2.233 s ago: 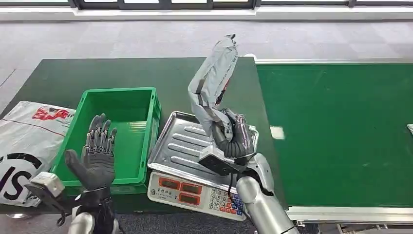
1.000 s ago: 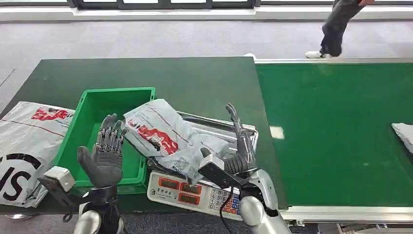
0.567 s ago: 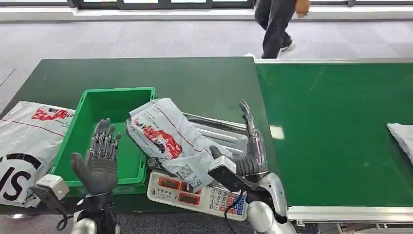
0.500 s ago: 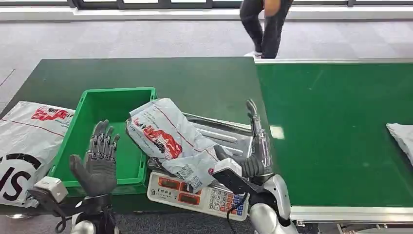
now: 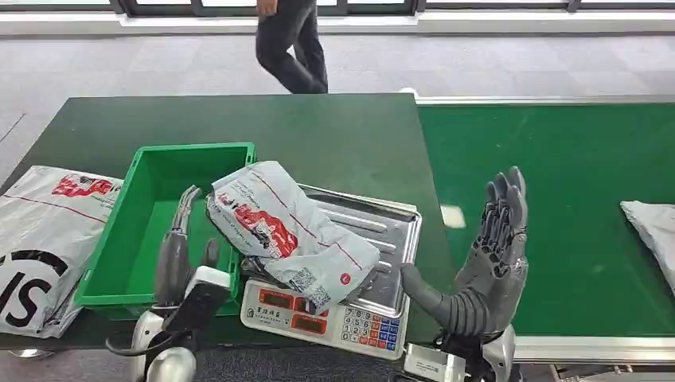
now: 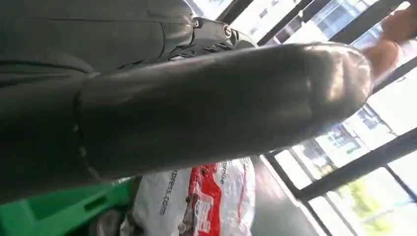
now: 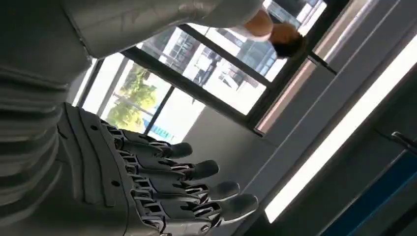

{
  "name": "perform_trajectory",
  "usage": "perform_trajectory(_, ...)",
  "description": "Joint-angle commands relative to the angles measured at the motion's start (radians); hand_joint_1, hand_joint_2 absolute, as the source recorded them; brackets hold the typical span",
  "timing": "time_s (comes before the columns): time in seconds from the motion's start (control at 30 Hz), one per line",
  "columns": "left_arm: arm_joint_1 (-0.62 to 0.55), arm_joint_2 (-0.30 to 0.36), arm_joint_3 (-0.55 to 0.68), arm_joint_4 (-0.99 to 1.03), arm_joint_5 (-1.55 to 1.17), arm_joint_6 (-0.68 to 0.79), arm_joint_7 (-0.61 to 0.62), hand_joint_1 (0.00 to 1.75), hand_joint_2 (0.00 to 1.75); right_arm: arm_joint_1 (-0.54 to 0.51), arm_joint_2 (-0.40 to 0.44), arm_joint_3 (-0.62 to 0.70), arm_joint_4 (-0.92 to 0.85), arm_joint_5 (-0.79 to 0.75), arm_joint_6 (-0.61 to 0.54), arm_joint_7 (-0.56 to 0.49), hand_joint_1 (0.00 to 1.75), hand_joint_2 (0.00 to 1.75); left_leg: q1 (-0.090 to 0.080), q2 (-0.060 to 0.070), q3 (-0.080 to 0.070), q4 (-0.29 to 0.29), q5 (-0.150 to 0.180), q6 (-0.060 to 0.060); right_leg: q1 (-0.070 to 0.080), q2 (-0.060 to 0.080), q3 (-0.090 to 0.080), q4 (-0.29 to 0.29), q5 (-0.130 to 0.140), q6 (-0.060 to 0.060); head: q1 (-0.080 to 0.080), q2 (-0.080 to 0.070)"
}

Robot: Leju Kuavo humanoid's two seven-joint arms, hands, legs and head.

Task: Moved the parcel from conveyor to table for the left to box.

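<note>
The grey parcel (image 5: 290, 235) with red print lies slanted across the steel tray (image 5: 390, 231) of the scale (image 5: 318, 314), one end overhanging the rim of the green box (image 5: 127, 239) and the other drooping toward the scale's display. The left hand (image 5: 177, 255) stands edge-on just beside the parcel, over the box's near right corner, fingers straight and pointing away from the robot, holding nothing. The right hand (image 5: 485, 267) is raised over the green conveyor (image 5: 557, 199), palm turned inward, fingers spread and upright, thumb out toward the scale, empty. Another grey bag (image 5: 649, 231) lies at the conveyor's right edge, and a large printed bag (image 5: 44, 231) rests on the dark table (image 5: 318, 131) left of the box. A person (image 5: 290, 44) walks past beyond the table.
</note>
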Motion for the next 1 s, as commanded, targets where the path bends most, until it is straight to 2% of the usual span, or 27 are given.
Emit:
perform_trajectory(0.03, -0.229, 0.127, -0.218, 0.354, -0.120, 0.018, 0.039, 0.00, 1.75, -0.073, -0.063, 0.058, 0.064, -0.083, 0.006, -0.020, 0.00, 1.75, 0.000, -0.001, 0.001, -0.003, 0.003, 0.000, 0.001, -0.003, 0.002, -0.003, 0.002, -0.001, 0.000, 0.000)
perform_trajectory(0.17, -0.257, 0.126, -0.260, 0.398, -0.152, 0.010, 0.059, 0.00, 1.75, -0.091, -0.062, 0.067, 0.094, -0.109, 0.018, -0.037, 0.00, 1.75, 0.001, 0.001, 0.002, -0.003, 0.003, -0.001, 0.001, -0.001, 0.002, -0.004, 0.003, -0.001, 0.000, 0.000)
perform_trajectory(0.2, -0.262, 0.119, -0.270, 0.414, -0.162, 0.017, 0.066, 0.00, 0.00, -0.094, -0.057, 0.067, 0.105, -0.111, 0.015, -0.041, 0.00, 1.75, 0.001, 0.001, 0.002, -0.004, 0.004, -0.001, 0.001, -0.002, 0.003, -0.004, 0.003, -0.002, 0.000, 0.000)
perform_trajectory(0.37, -0.279, 0.116, -0.316, 0.472, -0.221, 0.017, 0.093, 0.00, 0.00, -0.103, -0.047, 0.075, 0.131, -0.133, 0.030, -0.059, 0.00, 1.75, 0.000, 0.000, 0.001, -0.002, 0.002, -0.001, 0.001, -0.001, 0.002, -0.002, 0.002, -0.001, 0.000, 0.000)
perform_trajectory(0.4, -0.282, 0.115, -0.325, 0.492, -0.227, 0.014, 0.095, 0.00, 1.75, -0.105, -0.043, 0.076, 0.137, -0.134, 0.032, -0.062, 0.00, 1.75, 0.001, 0.001, 0.001, -0.003, 0.003, -0.001, 0.001, 0.000, 0.002, -0.003, 0.003, -0.001, 0.000, 0.000)
perform_trajectory(1.0, -0.314, 0.108, -0.381, 0.634, -0.261, -0.056, 0.099, 0.00, 1.75, -0.129, -0.016, 0.068, 0.166, -0.146, 0.064, -0.079, 0.00, 1.75, 0.000, 0.001, 0.001, -0.001, 0.001, -0.001, 0.000, 0.001, 0.001, -0.001, 0.002, -0.001, 0.000, 0.000)
